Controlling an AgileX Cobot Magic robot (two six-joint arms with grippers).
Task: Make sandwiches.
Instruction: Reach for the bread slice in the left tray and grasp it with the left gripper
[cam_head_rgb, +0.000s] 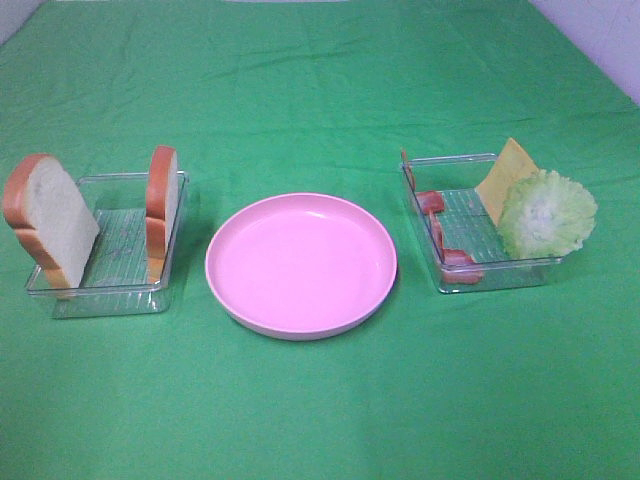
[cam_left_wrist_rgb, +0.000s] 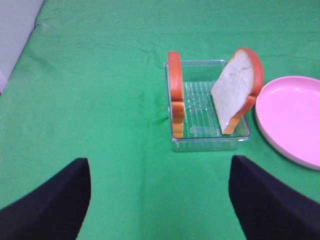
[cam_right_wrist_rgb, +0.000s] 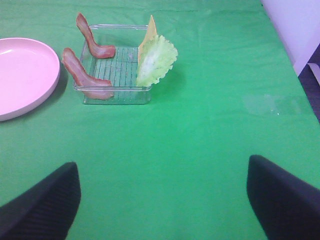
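Both grippers hang over the cloth (cam_head_rgb: 320, 80), well back from the plate (cam_head_rgb: 300, 260). The left gripper (cam_left_wrist_rgb: 160, 162) and the right gripper (cam_right_wrist_rgb: 162, 164) each have their jaws spread wide and hold nothing. The plate is bare, so I judge no sandwich is started.

The bread tray (cam_head_rgb: 118, 250) sits on the plate's left-arm side and the filling tray (cam_head_rgb: 465, 205) on its right-arm side, each just beside the plate. Both trays look light, so a dragging pinch may slide one into the plate.

The two bread slices (cam_head_rgb: 48, 218) (cam_head_rgb: 162, 205) stand on edge against opposite tray walls, one on the wall nearest the plate. A push from one finger could topple a slice before the jaws meet.

The lettuce (cam_head_rgb: 547, 212) leans on the tray's wall away from the plate and bulges past it. A nudge may spill it onto the cloth. The cheese (cam_head_rgb: 505, 170) stands tight behind it, so I may grab both.

The bacon (cam_head_rgb: 432, 200) hooks over the wall nearest the plate and could snag when lifted
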